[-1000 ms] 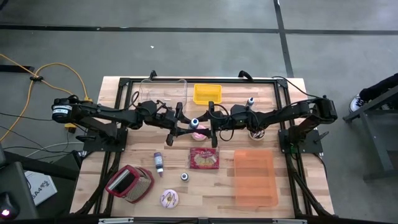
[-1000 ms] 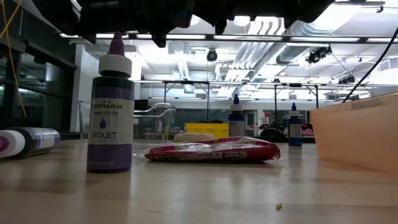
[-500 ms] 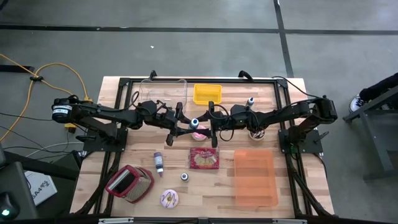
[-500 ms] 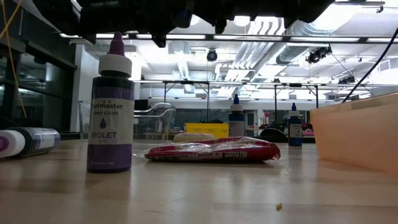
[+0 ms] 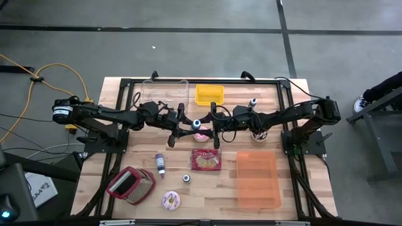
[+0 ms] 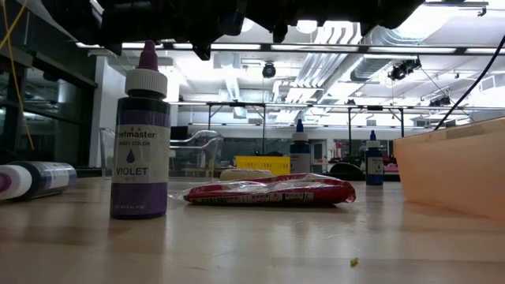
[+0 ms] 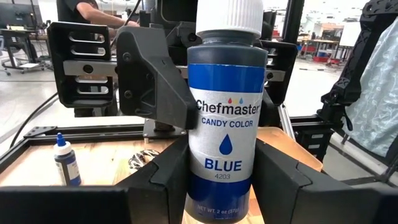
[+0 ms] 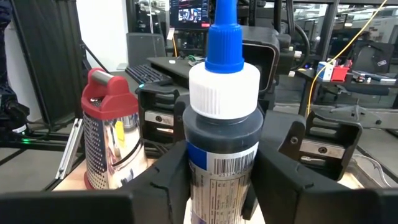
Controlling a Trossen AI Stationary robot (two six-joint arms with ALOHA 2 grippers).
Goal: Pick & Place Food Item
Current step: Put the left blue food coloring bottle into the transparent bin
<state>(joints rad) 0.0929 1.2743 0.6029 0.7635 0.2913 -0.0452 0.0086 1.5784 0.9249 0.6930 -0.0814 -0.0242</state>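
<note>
**Blue bottle held mid-frame where the two tools met**

In the high view the arms crowded the centre of the frame. They covered most of the blue bottle [image 5: 196,123], so only its white cap showed. A pink doughnut [image 5: 202,135] just below it was half hidden as well. The low view gave only dark arm shapes along its top edge and did not show the bottle.

The left tool [image 7: 217,183] was clamped on the bottle's lower body, holding it upright above the tabletop [image 5: 295,100]. The right tool [image 8: 217,186] sat around the same bottle from the opposite side. It had closed on it too. A round item at centre right, under the right arm, was too covered to name.

Around the bottle:
- A red snack packet [image 5: 206,159] lay flat just below centre.
- An orange bin [image 5: 257,179] stood to the right of the packet.
- A violet bottle [image 5: 160,164] lay on its side to the left of the packet.
- A second violet bottle stood below the packet.
- A grater [image 5: 130,184] lay at lower left.
- A sprinkled doughnut [image 5: 171,200] sat near the bottom edge.
- A clear container [image 5: 165,92] and a yellow tray [image 5: 210,94] lined the top edge.
- A second small blue bottle [image 5: 254,102] stood at upper right.

Bare wood showed at the upper right corner and along the left side. The black frame rails ran close to every edge.
</note>
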